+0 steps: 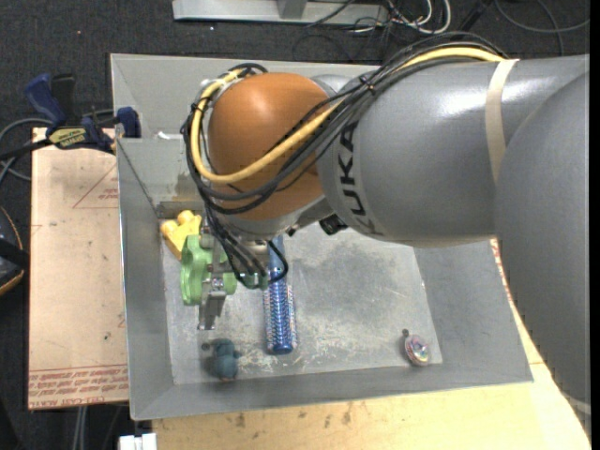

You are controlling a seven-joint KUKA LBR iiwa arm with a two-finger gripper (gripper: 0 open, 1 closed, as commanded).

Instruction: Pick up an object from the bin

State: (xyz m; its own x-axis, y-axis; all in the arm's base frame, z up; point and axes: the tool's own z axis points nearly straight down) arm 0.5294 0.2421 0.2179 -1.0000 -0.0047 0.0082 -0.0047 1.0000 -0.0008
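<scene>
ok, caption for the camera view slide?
The gripper at the left of the grey bin, beside a green piece and a blue ridged cylinder.

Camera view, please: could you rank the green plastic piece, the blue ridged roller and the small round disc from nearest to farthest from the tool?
1. Green plastic piece, right beside the tool, on the left.
2. Blue ridged roller, a little to the right in view, mid-floor.
3. Small round disc, far off at the lower right.
</scene>
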